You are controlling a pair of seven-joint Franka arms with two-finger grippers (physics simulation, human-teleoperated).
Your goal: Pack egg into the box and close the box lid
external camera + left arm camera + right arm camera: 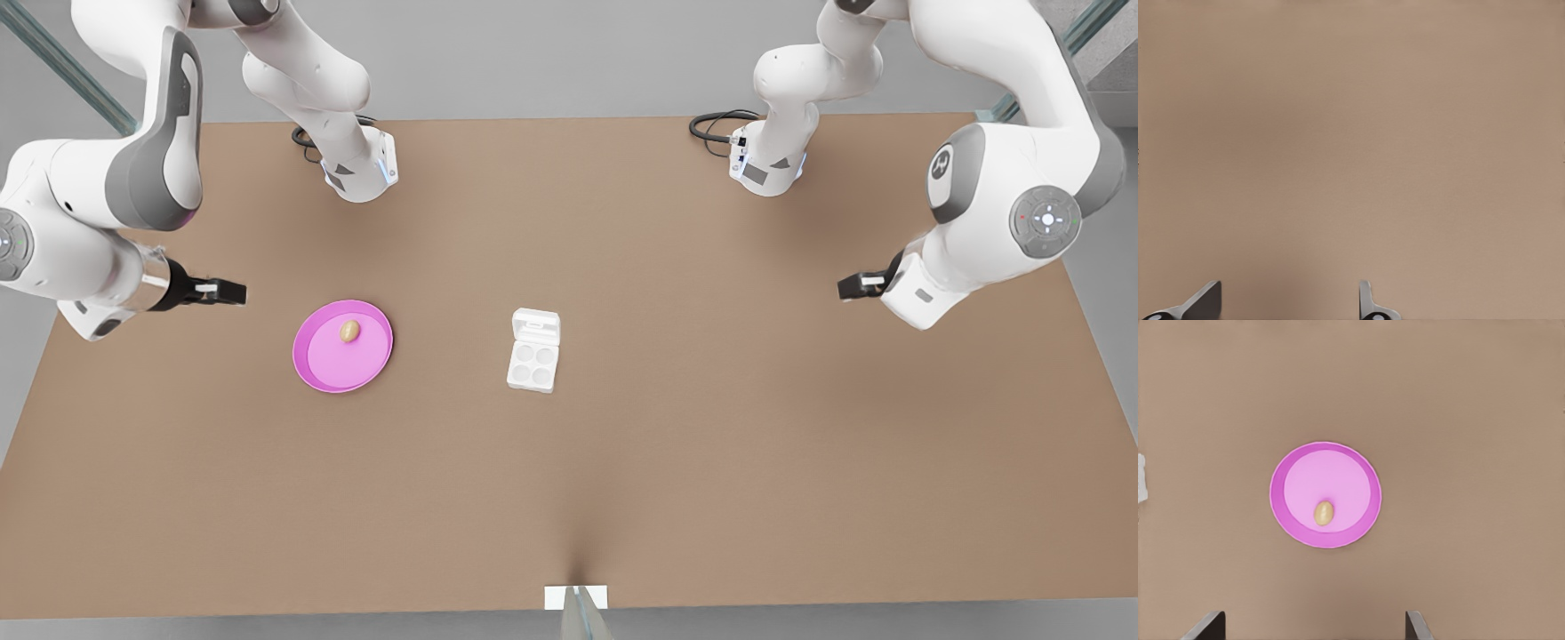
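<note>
At the front view's left, the right gripper (pixel 233 291) hovers with fingers apart near the bench's edge. The egg (pixel 349 331) lies just beyond it toward the bench's middle, on the pink plate (pixel 313 360), long axis pointing toward the far edge; this arm is nearer. The box (pixel 532 362) sits mid-bench, box lid (pixel 536 327) open. The left gripper (pixel 851 286) waits, fingers apart.

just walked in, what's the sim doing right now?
Nothing is grasped yet. The egg sits on the pink plate, and the box lies mid-table with its box lid open and all four wells empty. The right end effector, fingers open, hangs above the plate at the front view's left. The left end effector, also open, waits over bare table at the front view's right.
</note>
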